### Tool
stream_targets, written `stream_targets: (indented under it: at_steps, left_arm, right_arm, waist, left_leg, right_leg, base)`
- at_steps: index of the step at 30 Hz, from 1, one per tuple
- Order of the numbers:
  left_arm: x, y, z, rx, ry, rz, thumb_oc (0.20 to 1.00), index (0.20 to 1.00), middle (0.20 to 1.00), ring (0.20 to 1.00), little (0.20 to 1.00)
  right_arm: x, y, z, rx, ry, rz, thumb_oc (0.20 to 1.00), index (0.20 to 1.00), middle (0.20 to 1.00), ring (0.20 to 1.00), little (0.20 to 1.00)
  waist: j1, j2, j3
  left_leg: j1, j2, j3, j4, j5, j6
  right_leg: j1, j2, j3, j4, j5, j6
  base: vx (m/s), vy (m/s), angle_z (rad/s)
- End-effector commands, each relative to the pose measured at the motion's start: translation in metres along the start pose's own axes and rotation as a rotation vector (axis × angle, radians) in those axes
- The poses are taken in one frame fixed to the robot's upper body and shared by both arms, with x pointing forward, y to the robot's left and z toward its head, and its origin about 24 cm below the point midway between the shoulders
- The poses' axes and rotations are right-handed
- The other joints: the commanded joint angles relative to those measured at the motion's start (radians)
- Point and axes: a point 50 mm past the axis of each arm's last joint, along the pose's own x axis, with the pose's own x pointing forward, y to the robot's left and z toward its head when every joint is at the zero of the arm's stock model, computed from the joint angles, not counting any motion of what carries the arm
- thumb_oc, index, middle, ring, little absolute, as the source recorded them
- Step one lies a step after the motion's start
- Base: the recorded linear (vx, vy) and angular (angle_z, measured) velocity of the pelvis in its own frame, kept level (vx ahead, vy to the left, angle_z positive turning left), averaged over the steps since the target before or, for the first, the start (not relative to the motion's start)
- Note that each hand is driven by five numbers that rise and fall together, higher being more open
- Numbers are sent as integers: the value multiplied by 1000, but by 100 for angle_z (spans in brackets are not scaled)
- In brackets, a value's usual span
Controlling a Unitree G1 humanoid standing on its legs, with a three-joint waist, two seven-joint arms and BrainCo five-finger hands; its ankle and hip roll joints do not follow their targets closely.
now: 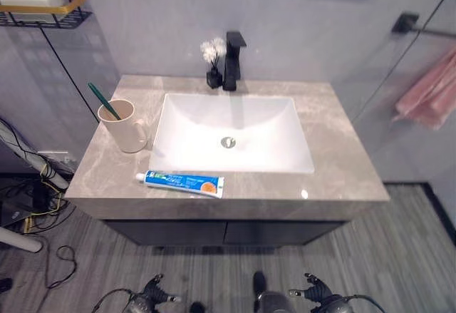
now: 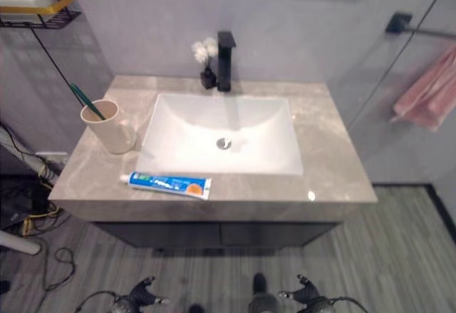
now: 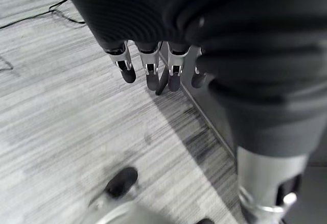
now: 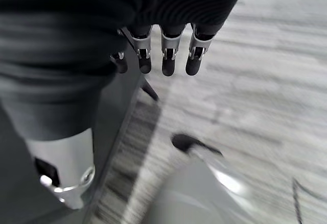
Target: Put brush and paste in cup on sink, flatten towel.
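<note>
Grey marble forms the worktop (image 1: 335, 149) of a bathroom vanity, seen from above, with a white rectangular basin (image 1: 231, 135) sunk in its middle and a black tap (image 1: 232, 60) at 12 o'clock behind it. At 9 o'clock from the basin a beige cup (image 1: 121, 125) stands upright, and a green toothbrush (image 1: 103, 100) is already leaning inside it, so that part of the task can be judged done. A blue and white toothpaste tube (image 1: 181, 182) is still lying flat on the worktop at about 7 o'clock from the basin, just in front of the cup and apart from it. At 3 o'clock, off the worktop, a pink towel (image 1: 431, 92) is hung bunched on a wall rail, apparently not yet flattened. Both hands are held low over the grey wood-look floor: the left hand (image 3: 153, 45) and the right hand (image 4: 168, 35) are each seen with fingers hanging straight and relaxed, nothing being held. The paste and the towel are judged to be left.
</note>
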Motion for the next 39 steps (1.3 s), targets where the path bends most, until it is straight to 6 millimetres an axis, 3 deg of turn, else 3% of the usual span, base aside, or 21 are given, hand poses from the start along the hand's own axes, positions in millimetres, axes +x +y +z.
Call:
stream_targets:
  at_steps: [1,8,14,16,18,20,21,25,30,35,37,39]
  left_arm:
    - [4,11,16,-1,-59,32,1000,1000,1000,1000,1000]
    - [1,6,10,21,-80,24,1000,1000,1000,1000,1000]
    - [-18,10,26,158,-340,-42,1000,1000,1000,1000,1000]
    - [-37,25,34,218,-470,-54,1000,1000,1000,1000,1000]
    - [-70,62,55,311,-664,-10,1000,1000,1000,1000,1000]
    - [-84,79,61,344,-717,20,1000,1000,1000,1000,1000]
    - [-108,103,79,395,-835,94,1000,1000,1000,1000,1000]
    - [-157,143,106,464,-1014,263,1000,1000,1000,1000,1000]
    - [-202,188,129,519,-1141,554,1000,1000,1000,1000,1000]
    - [-199,203,139,371,-1187,637,1000,1000,1000,1000,1000]
    - [-183,201,144,135,-1224,606,1000,1000,1000,1000,1000]
    - [-179,204,147,187,-1195,626,1000,1000,1000,1000,1000]
  right_arm:
    - [2,-25,4,-81,7,-51,1000,1000,1000,1000,1000]
    - [2,-29,2,-105,19,-52,1000,1000,1000,1000,1000]
    - [-1,-39,-7,-178,48,-74,1000,1000,1000,1000,1000]
    - [-1,-46,-7,-179,62,-97,1000,1000,1000,1000,1000]
    - [-1,-50,-6,-149,60,-118,1000,1000,1000,1000,1000]
    - [-1,-47,-6,-144,58,-108,1000,1000,1000,1000,1000]
    - [-1,-47,-7,-140,59,-104,1000,1000,1000,1000,1000]
    - [-2,-39,-12,-128,70,-77,1000,1000,1000,1000,1000]
    - [-8,-29,-33,-110,126,-32,1000,1000,1000,1000,1000]
    - [-11,-24,-46,-94,180,-2,1000,1000,1000,1000,1000]
    - [-12,-22,-48,-93,199,1,1000,1000,1000,1000,1000]
    - [-11,-22,-45,-77,190,1,1000,1000,1000,1000,1000]
  waist:
    - [18,32,-10]
    - [48,46,-3]
    - [96,77,0]
    - [124,89,1]
    - [145,99,-6]
    - [150,97,-10]
    - [156,101,-15]
    - [161,91,-27]
    - [152,87,-38]
    - [133,86,-46]
    - [120,88,-48]
    - [102,92,-50]
  left_leg:
    - [-102,34,-88,24,80,-20]
    - [-127,45,-154,12,102,-36]
    - [-163,36,-249,10,119,-45]
    - [-169,31,-267,9,119,-46]
    - [-166,26,-273,5,115,-50]
    - [-162,26,-272,4,114,-51]
    - [-160,25,-272,4,110,-54]
    - [-156,25,-270,4,103,-59]
    - [-154,28,-257,4,99,-62]
    - [-146,31,-228,4,91,-63]
    - [-141,33,-209,4,88,-64]
    - [-135,36,-182,4,81,-64]
  right_leg:
    - [30,-11,-19,7,5,48]
    - [59,-14,-83,2,-20,44]
    - [80,-27,-171,13,-43,49]
    - [94,-31,-192,6,-46,53]
    - [111,-36,-203,-6,-46,59]
    - [117,-37,-206,-11,-45,60]
    - [122,-40,-209,-14,-43,62]
    - [130,-43,-209,-25,-36,65]
    - [126,-46,-194,-35,-27,70]
    - [112,-48,-162,-37,-21,72]
    - [100,-50,-139,-37,-15,73]
    - [84,-51,-110,-37,-10,75]
  base:
    - [28,-95,47]
    - [-2,-57,35]
    - [-10,-25,42]
    - [22,-22,54]
    - [50,-8,37]
    - [30,4,13]
    - [44,5,8]
    - [22,-1,6]
    - [3,2,-2]
    - [8,13,-11]
    - [-4,27,-27]
    - [0,31,-44]
